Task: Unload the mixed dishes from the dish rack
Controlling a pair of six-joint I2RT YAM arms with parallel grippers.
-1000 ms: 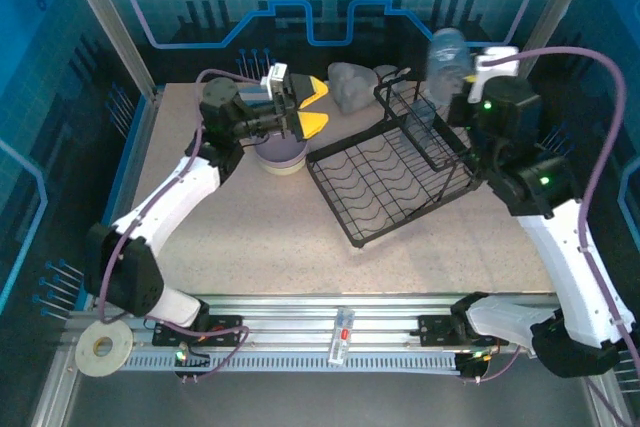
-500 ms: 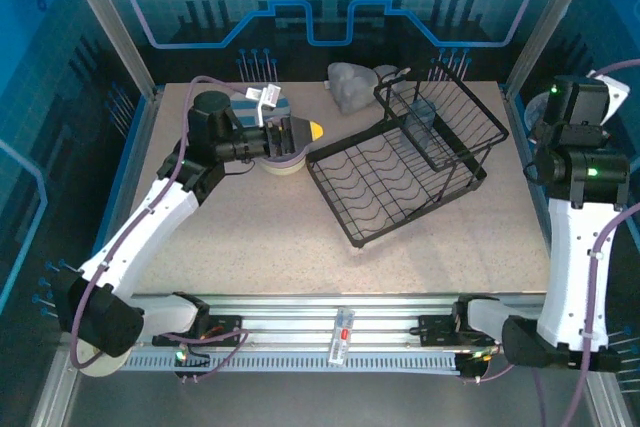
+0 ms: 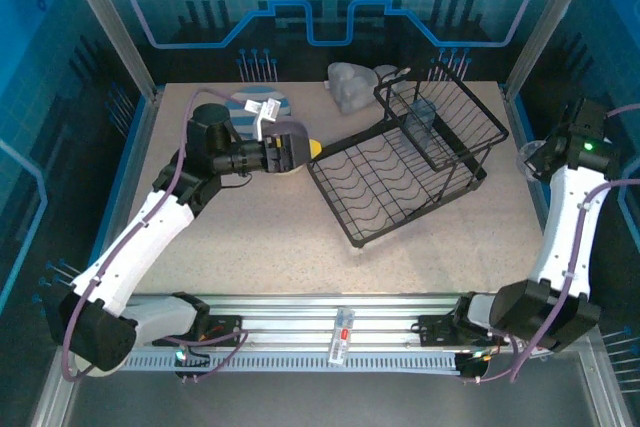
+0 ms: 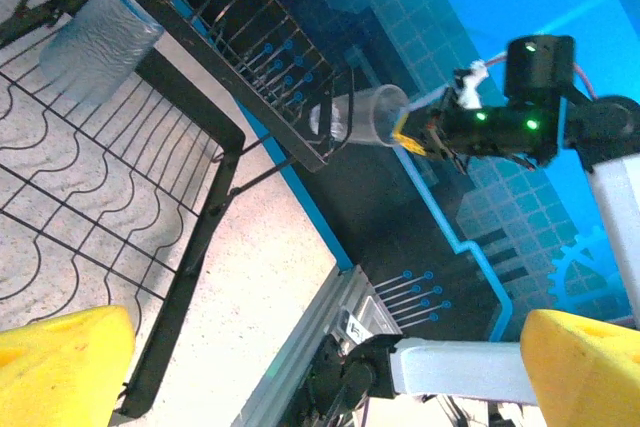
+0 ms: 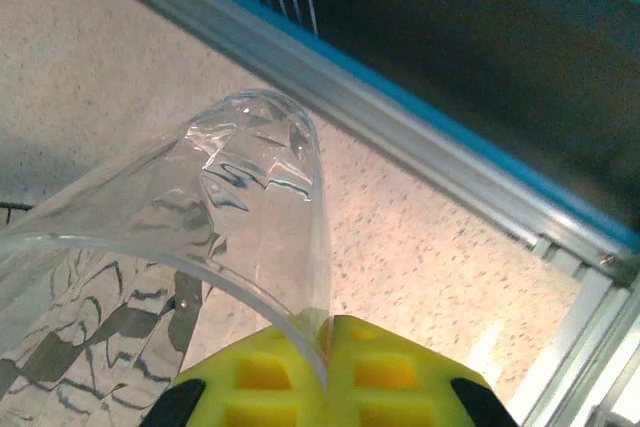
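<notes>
Unloading nearly done: right gripper pinches a clear cup at 3 o'clock, left gripper is spread, and a second cup sits in the dish rack.

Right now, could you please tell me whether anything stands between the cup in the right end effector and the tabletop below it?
Nothing visible does: the clear cup in the right end effector hangs over bare tabletop, beside the dish rack.

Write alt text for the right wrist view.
A clear plastic cup, pinched by its rim in the right gripper, is held over the speckled table. A metal rail edges the table behind it.
</notes>
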